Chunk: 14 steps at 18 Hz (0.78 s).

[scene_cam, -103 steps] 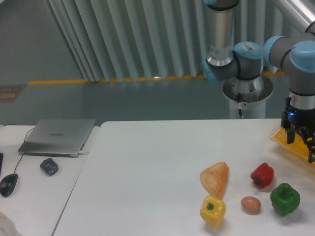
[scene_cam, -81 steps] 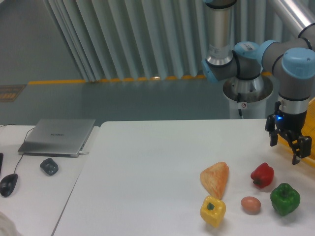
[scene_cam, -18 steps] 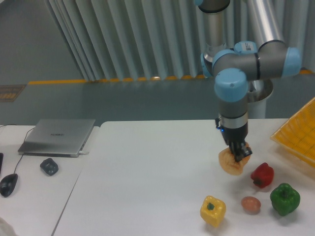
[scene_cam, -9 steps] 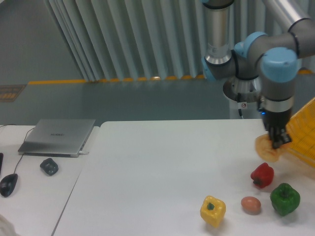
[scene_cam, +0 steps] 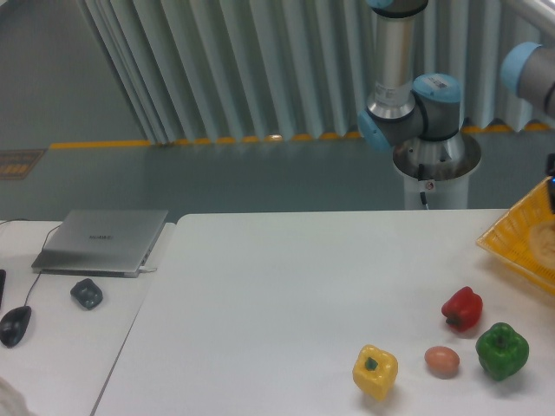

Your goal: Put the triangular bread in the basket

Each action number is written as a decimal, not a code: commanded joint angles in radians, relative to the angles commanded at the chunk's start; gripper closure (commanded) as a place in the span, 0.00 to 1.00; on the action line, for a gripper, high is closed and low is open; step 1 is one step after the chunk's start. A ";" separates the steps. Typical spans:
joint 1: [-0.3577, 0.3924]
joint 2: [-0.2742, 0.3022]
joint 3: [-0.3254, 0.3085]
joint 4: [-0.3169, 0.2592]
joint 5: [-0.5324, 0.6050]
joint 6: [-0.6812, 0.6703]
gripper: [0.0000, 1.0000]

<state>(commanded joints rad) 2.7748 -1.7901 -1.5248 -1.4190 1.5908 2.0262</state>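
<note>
Four small items lie on the table [scene_cam: 286, 295] well down and to the left of the gripper [scene_cam: 551, 192]: a red pepper [scene_cam: 462, 307], a green pepper [scene_cam: 502, 350], a brown egg [scene_cam: 442, 360] and a yellow pepper [scene_cam: 375, 371]. Only a dark sliver of the gripper shows at the frame's right edge, so I cannot tell how wide its jaws stand. Just below it, a pale tan patch that looks like the triangular bread [scene_cam: 545, 236] sits over the mesh of the basket [scene_cam: 512, 251]. Whether the carry is done and the bread released and resting is unclear. Finishing the carry, letting go and pulling clear may be what is left.
</note>
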 joint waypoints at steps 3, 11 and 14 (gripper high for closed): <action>0.017 -0.006 0.000 0.006 0.000 0.029 0.00; 0.019 -0.003 -0.006 0.015 -0.003 0.028 0.00; 0.011 -0.002 -0.006 0.015 -0.006 0.025 0.00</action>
<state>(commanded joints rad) 2.7857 -1.7917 -1.5309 -1.4036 1.5846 2.0509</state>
